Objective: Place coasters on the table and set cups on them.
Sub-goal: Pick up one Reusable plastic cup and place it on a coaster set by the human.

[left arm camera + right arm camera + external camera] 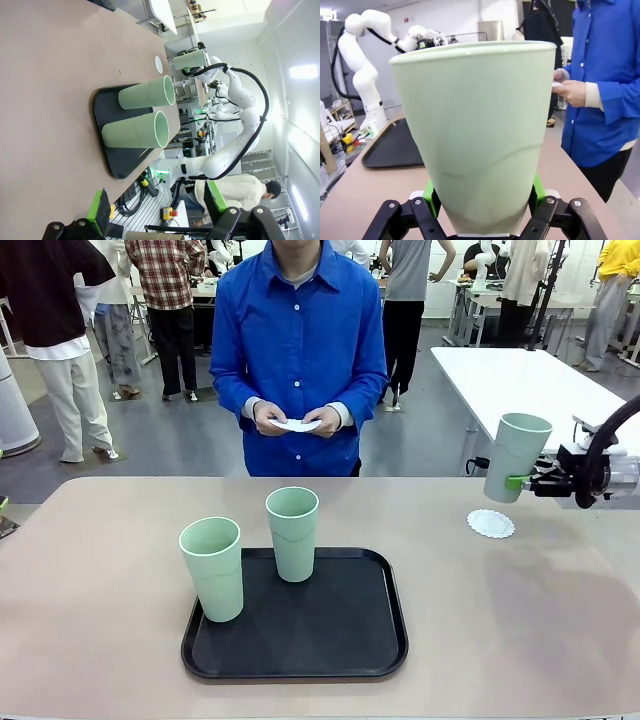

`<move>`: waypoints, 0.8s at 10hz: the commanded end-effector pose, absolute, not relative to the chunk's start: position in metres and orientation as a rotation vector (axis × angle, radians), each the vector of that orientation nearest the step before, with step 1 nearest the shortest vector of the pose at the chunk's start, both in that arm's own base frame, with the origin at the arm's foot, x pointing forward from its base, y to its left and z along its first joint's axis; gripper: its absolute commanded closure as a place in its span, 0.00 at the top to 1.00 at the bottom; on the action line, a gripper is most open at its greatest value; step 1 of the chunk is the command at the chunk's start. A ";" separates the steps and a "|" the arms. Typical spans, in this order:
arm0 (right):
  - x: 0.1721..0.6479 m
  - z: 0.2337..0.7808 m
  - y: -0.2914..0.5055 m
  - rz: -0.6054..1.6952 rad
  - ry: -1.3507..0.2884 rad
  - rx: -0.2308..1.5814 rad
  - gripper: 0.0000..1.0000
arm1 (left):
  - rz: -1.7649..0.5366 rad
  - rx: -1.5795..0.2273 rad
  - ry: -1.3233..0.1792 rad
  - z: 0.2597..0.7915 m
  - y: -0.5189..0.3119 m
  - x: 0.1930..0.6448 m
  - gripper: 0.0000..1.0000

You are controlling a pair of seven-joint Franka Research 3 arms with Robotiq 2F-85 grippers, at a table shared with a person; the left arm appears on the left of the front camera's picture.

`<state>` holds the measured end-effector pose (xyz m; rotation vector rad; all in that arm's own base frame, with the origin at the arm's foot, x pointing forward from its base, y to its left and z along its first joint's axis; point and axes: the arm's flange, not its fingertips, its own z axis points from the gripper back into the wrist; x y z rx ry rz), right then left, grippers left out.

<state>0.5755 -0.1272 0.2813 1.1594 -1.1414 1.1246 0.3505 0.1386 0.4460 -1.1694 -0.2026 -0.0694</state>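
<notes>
Cup (516, 457) is hanging above the coaster (490, 523) near the bench's (100, 570) right edge, right fingers (516, 481) pinching it; left fingers (99, 210) are spread. Lowering it straight and centred looks wise.

The front camera faces across the smooth beige-pink table (100, 570) from mid distance. The left wrist camera, rolled sideways, looks past the left gripper (157, 207) at the flat black rectangular tray (115, 162) well ahead. The right wrist camera sits close behind the tall mint-green cup (475, 135) in the right gripper (480, 220); all views share the tray
</notes>
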 end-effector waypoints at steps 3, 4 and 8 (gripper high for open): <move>0.584 0.259 -0.135 1.223 -1.141 1.131 0.81 | -0.075 -1.178 -0.209 0.447 0.139 0.349 1.00; 0.584 0.249 -0.133 1.242 -1.122 1.118 0.81 | -0.075 -1.178 -0.209 0.447 0.139 0.349 1.00; 0.582 0.227 -0.133 1.256 -1.079 1.130 0.81 | -0.075 -1.178 -0.209 0.447 0.139 0.349 1.00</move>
